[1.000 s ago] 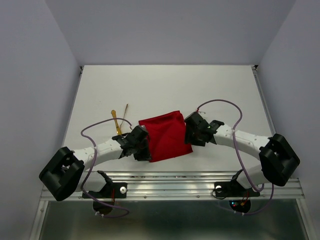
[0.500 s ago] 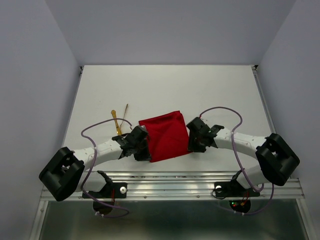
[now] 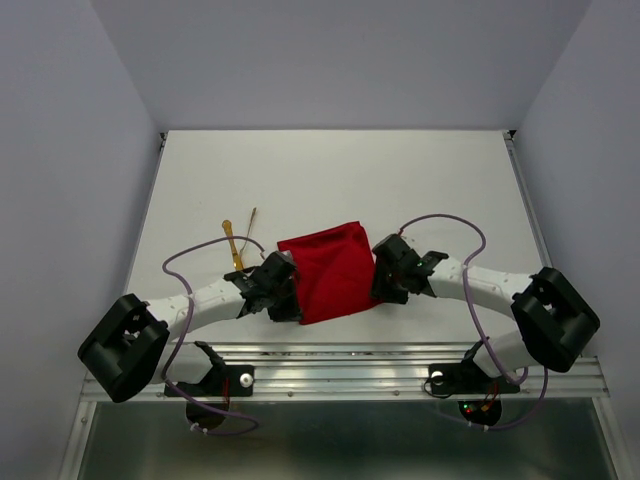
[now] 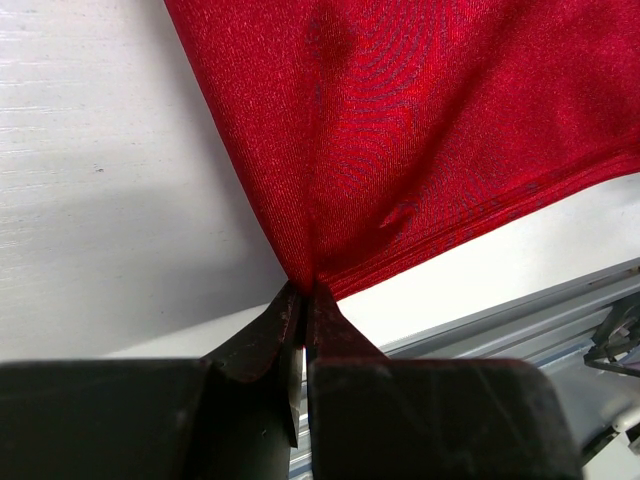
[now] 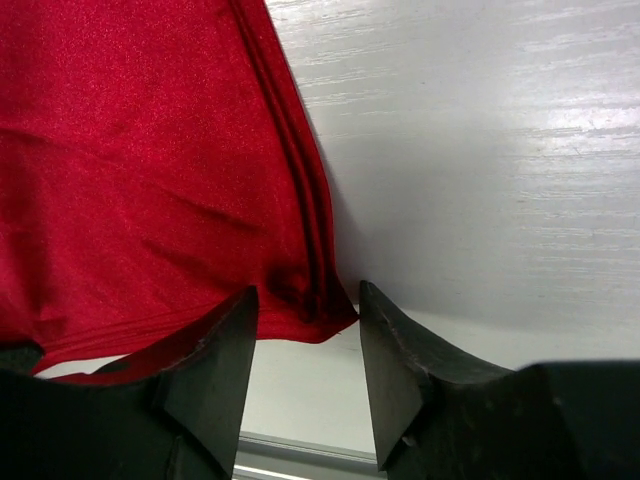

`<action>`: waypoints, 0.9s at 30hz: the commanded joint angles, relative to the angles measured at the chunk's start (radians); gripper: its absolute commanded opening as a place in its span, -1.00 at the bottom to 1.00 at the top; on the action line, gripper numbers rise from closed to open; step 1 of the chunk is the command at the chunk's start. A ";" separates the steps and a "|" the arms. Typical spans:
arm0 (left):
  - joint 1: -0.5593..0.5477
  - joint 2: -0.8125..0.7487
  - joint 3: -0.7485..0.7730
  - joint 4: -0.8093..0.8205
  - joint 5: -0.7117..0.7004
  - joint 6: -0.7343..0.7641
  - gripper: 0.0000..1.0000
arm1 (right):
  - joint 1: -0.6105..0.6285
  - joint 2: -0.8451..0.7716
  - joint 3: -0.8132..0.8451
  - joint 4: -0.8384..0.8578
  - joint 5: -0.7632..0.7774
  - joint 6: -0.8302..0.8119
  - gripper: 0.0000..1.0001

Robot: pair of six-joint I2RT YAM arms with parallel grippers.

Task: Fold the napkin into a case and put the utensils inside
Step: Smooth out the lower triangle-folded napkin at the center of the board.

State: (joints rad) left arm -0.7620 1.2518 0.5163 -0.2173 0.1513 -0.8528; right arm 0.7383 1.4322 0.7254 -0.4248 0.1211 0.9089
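The red napkin lies folded into a squarish shape near the table's front edge. My left gripper is shut on its near left corner; in the left wrist view the cloth bunches where the closed jaws pinch it. My right gripper is open at the napkin's near right corner; in the right wrist view the corner lies between the spread fingers, not gripped. The gold knife and paler fork lie left of the napkin, behind my left arm.
The metal rail of the table's front edge runs just below both grippers. Purple cables loop above each arm. White walls enclose the table on three sides.
My right gripper has moved down and slightly left along the napkin's right edge to its near right corner. My left gripper and the napkin have stayed put.
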 commanded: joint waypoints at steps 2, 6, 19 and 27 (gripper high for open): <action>0.001 -0.011 -0.019 -0.008 -0.006 0.020 -1.00 | -0.007 -0.029 -0.038 0.014 0.055 0.083 0.05; 0.003 -0.017 -0.022 -0.008 -0.007 0.020 -1.00 | -0.007 -0.053 -0.053 0.012 0.084 0.123 0.01; 0.003 -0.020 -0.025 -0.010 -0.012 0.017 -1.00 | -0.007 -0.035 -0.060 0.000 0.092 0.125 -0.99; 0.003 -0.052 -0.004 -0.045 -0.033 0.012 -0.44 | -0.007 -0.032 -0.066 -0.006 0.089 0.097 -0.75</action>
State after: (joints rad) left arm -0.7620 1.2358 0.5152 -0.2180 0.1486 -0.8478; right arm 0.7387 1.3952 0.6735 -0.4103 0.1764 1.0241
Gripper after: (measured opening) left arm 0.192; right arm 0.071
